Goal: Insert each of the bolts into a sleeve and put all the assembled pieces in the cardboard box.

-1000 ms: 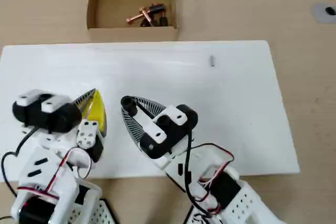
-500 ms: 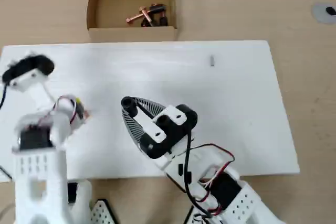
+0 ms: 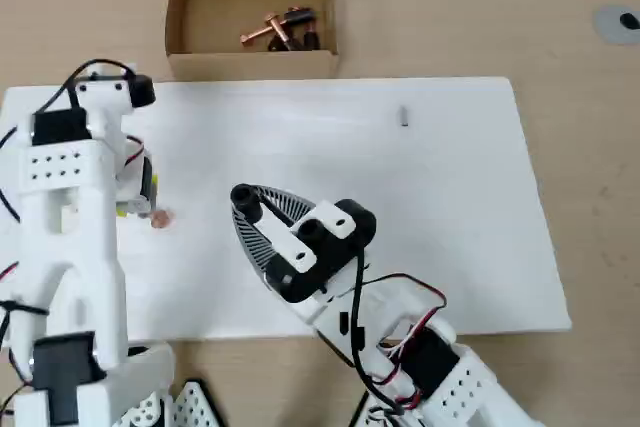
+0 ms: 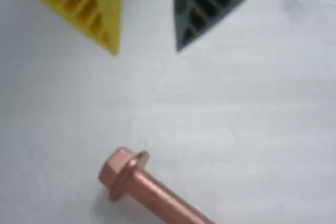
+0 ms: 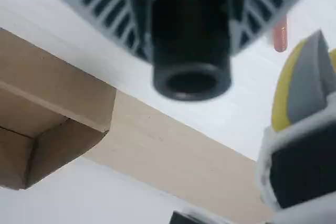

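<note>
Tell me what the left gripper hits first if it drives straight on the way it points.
Most likely the copper bolt, lying just ahead of the left gripper's open fingers on the white board. If the gripper is angled steeply, the bare board comes first. Depth is unclear.

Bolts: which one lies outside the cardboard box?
The copper bolt lying alone on the white board, just ahead of the open left gripper. The other bolts lie in the cardboard box among black sleeves.
</note>
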`<state>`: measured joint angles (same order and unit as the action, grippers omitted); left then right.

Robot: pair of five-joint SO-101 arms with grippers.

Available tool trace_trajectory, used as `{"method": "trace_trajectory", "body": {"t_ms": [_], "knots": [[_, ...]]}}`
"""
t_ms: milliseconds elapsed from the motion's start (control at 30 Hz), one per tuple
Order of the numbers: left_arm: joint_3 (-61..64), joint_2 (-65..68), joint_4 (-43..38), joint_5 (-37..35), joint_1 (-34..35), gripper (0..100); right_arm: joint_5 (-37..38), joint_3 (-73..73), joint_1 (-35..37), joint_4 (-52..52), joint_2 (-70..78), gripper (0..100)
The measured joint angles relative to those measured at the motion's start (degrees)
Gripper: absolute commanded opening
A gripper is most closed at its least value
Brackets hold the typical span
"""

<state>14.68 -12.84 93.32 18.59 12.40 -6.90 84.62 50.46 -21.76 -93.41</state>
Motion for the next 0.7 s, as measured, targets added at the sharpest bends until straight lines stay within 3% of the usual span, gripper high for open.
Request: {"method": "trace_trajectory", "body": {"t_ms": [167, 267, 367, 500, 633, 700], "knots": [[0.8, 5.4, -0.4, -5.2, 0.9, 8, 0.0, 0.1, 0.0, 0.0, 0.0, 0.9], [3.6, 7.8, -0.4, -0.5, 0.7, 8, 0.0, 0.1, 0.0, 0.0, 0.0, 0.9], [4.3, 7.9, -2.2, 10.6, 0.6, 8, 0.0, 0.1, 0.0, 0.0, 0.0, 0.9], [1.6, 8.4, -3.3, 32.1, 4.4, 11, 0.0, 0.1, 0.0, 0.0, 0.0, 0.9], [-2.8, 8.4, 1.8, 56.1, 5.5, 14, 0.0, 0.8, 0.0, 0.0, 0.0, 0.9], [-4.4, 8.6, 3.7, 64.4, 4.9, 15, 0.0, 1.8, 0.0, 0.0, 0.0, 0.9]]}}
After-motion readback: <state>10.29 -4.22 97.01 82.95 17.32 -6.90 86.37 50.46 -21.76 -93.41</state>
